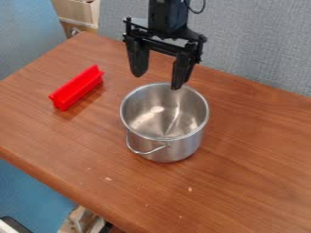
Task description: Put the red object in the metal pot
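Note:
The red object [76, 86] is a long bar lying on the wooden table at the left, angled from lower left to upper right. The metal pot [165, 118] stands upright near the table's middle, its wire handle folded down at its front. Nothing lies inside the pot. My gripper [163, 68] hangs above the pot's far rim, pointing down, its two black fingers spread wide with nothing between them. The red bar lies well to the left of the gripper, apart from it.
The wooden table [243, 155] slopes from upper left to lower right, with its front edge running along the bottom left. A beige chair or box [80, 13] stands behind the table's far corner. Blue floor shows at the left.

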Available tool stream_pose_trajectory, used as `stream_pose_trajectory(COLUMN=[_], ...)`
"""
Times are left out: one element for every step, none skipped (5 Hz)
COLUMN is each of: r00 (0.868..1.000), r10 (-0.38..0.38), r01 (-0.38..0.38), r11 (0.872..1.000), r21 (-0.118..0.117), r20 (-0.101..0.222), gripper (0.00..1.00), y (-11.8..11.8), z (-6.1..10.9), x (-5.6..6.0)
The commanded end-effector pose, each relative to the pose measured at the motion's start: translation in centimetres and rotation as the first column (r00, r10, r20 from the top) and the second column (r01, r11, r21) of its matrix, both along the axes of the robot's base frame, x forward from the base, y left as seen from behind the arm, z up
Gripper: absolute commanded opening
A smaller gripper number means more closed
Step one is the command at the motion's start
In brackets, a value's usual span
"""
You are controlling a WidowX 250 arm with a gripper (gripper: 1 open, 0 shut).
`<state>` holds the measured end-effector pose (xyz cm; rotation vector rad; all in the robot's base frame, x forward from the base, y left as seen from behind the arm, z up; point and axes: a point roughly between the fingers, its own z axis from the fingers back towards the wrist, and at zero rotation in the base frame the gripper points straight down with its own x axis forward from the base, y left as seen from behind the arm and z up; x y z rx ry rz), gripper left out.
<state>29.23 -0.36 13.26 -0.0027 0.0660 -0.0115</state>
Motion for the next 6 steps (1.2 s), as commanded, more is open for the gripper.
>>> stream_pose_trajectory(r00=[0.999,0.996,0.99,0.982,0.975,0.975], r10=[0.036,0.085,0.14,0.188,0.219,0.215], r01=[-0.036,-0.085,-0.14,-0.188,-0.22,-0.216], r11=[0.999,0.996,0.99,0.982,0.975,0.976], r21=[0.0,0.004,0.008,0.014,0.017,0.021], r20=[-0.013,-0.016,0.004,0.026,0.043,0.052], gripper=[1.0,1.0,1.0,1.0,1.0,1.0], y=[1.9,4.7,8.4,11.8,14.7,16.2], z=[-0.7,-1.3,-1.5,-1.7,-2.3,-3.2], x=[0.0,0.2,0.5,0.6,0.8,1.2])
